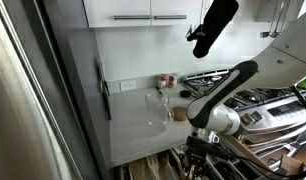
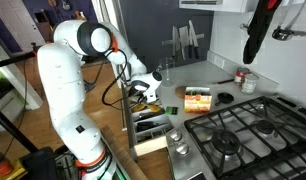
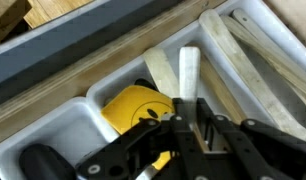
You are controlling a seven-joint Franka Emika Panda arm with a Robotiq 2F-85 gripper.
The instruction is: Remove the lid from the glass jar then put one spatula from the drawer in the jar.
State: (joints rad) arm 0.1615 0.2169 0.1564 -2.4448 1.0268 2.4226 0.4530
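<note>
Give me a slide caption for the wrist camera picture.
Gripper closed on a pale spatula in the drawer, beside a yellow smiley-face utensil.

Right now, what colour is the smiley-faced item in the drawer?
The smiley-faced item is bright yellow; wrist view.

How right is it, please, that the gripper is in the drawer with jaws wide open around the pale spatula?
Not open: the gripper is in the drawer with jaws shut on the pale spatula, as the wrist view shows.
</note>
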